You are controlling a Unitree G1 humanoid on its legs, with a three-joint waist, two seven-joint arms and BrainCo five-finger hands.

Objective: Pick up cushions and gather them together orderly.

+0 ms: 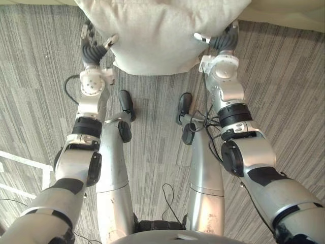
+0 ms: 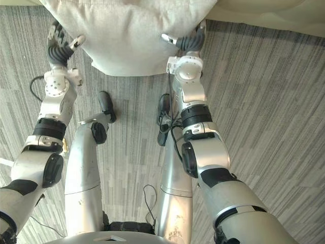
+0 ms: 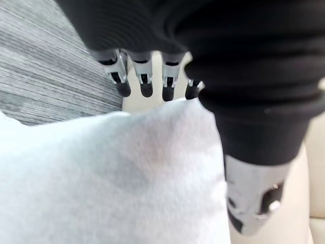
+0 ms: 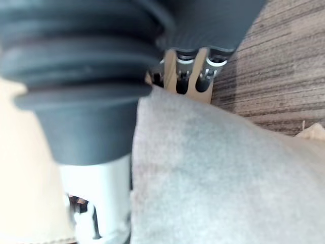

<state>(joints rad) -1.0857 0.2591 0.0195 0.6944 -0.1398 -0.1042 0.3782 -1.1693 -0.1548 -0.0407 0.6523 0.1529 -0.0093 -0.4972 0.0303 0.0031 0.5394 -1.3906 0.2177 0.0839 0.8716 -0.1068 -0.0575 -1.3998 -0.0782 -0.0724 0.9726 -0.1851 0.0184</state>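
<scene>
A large pale grey cushion (image 1: 157, 35) hangs in front of me above the carpet, with an open hand at each lower side. My left hand (image 1: 92, 50) is starting to close on its left edge, with the thumb across the near face and the fingers (image 3: 144, 84) straight behind the edge. My right hand (image 1: 223, 40) is starting to close on the right edge the same way: its thumb lies on the near face and its fingers (image 4: 190, 76) reach behind the cushion (image 4: 213, 173). The cushion's top runs out of view.
Grey striped carpet (image 1: 284, 112) covers the floor all round. A beige upholstered piece (image 2: 269, 10) lies along the far right, behind the cushion. White strips (image 1: 20, 162) cross the floor at my near left.
</scene>
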